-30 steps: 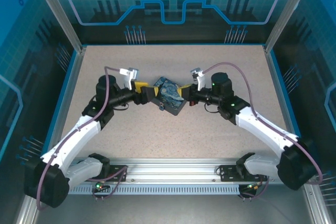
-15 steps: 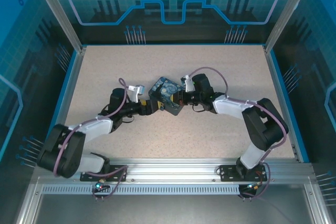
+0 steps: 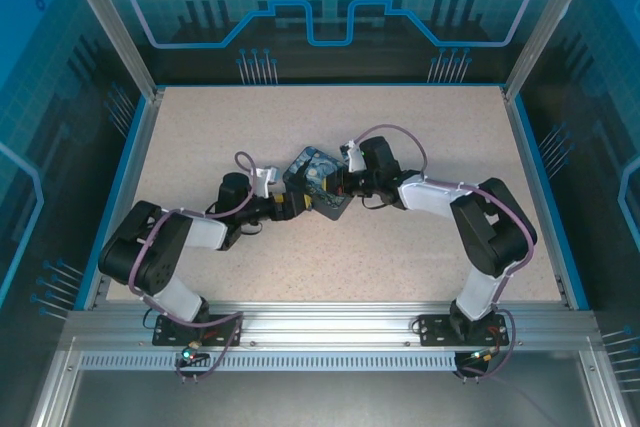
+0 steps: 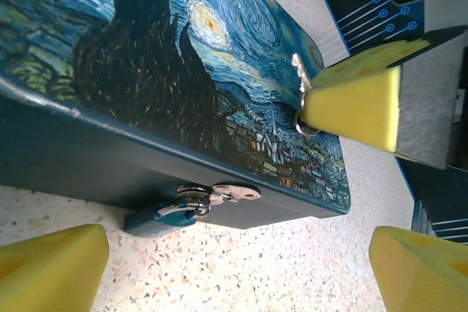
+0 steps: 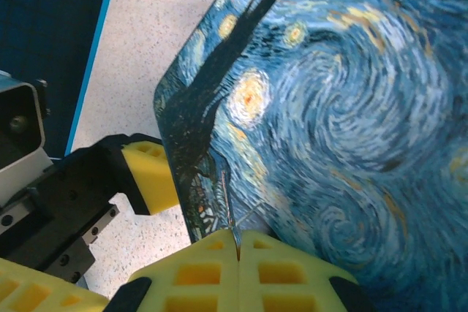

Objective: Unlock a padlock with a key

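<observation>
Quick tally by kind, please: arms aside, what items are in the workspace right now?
Box: 1
Padlock: 1, at the box's side
Key: 1, pinched in the right end effector
Total: 3

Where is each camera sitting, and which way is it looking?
Top external: high behind the arms, looking down at the table; both arms meet at the painted box.
Left wrist: on the left arm, looking low along the box's side at the padlock; the open left tool frames it.
Right wrist: on the right arm, looking down on the box's lid; the shut right tool pinches the key.
Shared: both wrist views show the box, the key and the other arm's tool.
</observation>
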